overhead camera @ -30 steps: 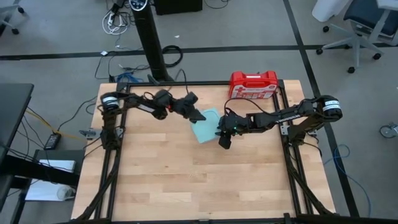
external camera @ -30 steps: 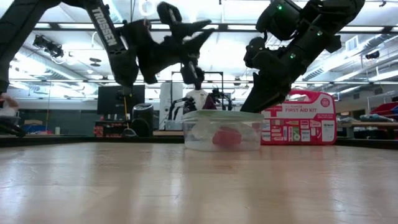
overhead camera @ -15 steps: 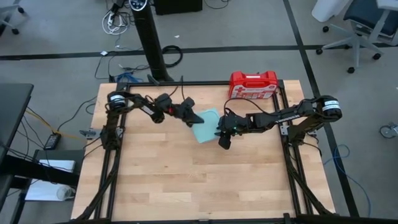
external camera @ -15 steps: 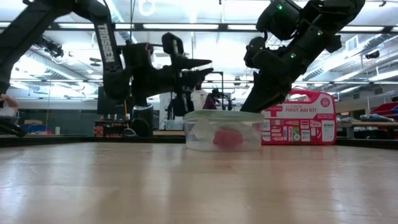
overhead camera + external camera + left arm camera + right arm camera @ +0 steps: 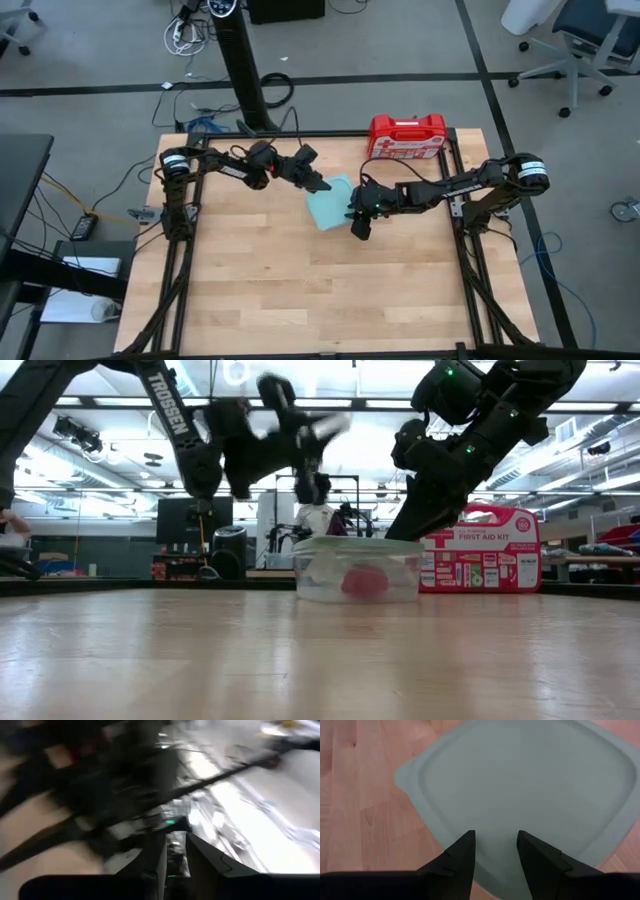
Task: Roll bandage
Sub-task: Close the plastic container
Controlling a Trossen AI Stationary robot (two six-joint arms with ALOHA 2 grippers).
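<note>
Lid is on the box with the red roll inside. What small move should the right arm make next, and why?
Probably lift the right gripper straight up: its jaws stand open over the shut lid, holding nothing, and the bandage sits rolled inside the container. Left gripper hovers beside it.

The left gripper (image 5: 322, 187) now sits higher above the container's (image 5: 330, 205) left edge than half a second earlier.
</note>
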